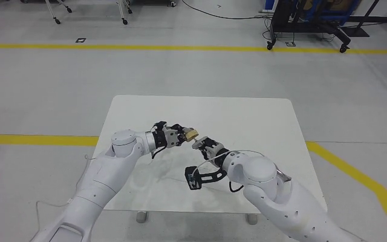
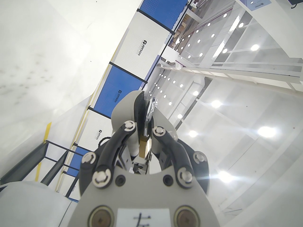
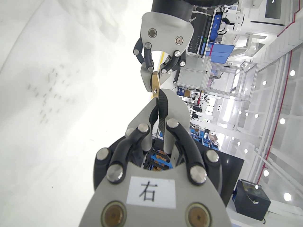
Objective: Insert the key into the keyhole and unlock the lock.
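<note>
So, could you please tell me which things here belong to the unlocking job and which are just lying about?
Job: brass padlock, left gripper holding it, right gripper shut right by it.
Lying about: black box, partition panels, wheeled cart.

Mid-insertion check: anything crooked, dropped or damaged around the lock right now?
Nothing stands out. The left gripper holds the brass lock above the table, and the right gripper, shut, meets its keyhole end roughly in line. The key shows between its tips and the lock, but how deep it sits can't be judged.
</note>
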`<state>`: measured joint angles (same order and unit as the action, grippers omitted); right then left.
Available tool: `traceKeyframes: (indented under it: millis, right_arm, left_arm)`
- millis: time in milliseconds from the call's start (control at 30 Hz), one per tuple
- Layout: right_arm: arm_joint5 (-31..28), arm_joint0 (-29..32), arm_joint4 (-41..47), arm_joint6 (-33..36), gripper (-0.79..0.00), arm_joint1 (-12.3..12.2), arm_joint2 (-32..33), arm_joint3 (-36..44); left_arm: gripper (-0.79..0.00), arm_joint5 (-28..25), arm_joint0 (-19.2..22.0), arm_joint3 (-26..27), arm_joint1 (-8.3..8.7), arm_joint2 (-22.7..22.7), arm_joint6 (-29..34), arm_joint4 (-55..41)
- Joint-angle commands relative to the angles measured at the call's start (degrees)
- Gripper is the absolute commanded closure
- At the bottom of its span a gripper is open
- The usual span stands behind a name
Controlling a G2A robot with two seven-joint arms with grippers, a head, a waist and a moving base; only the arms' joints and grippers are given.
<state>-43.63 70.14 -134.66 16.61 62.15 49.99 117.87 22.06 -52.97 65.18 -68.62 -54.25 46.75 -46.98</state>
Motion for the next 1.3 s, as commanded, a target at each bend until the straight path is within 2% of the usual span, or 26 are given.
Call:
traceKeyframes:
  millis: [0, 667, 1267]
  right_arm:
    - [-0.3, -0.2, -0.2, 0.8, 0.000, 0.2, -0.4, -0.3]
    - [-2.8, -3.1, 0.9, 5.4, 0.000, 2.3, -2.5, -3.0]
    - [-2.8, -3.0, 2.6, 1.5, 0.000, 2.6, 0.1, -4.0]
  left_arm:
    - [0.000, 0.2, 0.0, 0.0, -0.03, -0.1, 0.0, 0.1]
    - [0.000, 1.2, 0.1, -0.2, -0.35, -0.5, 0.7, 1.3]
    - [0.000, 1.6, 0.0, -0.7, -0.52, -1.0, 4.0, 1.0]
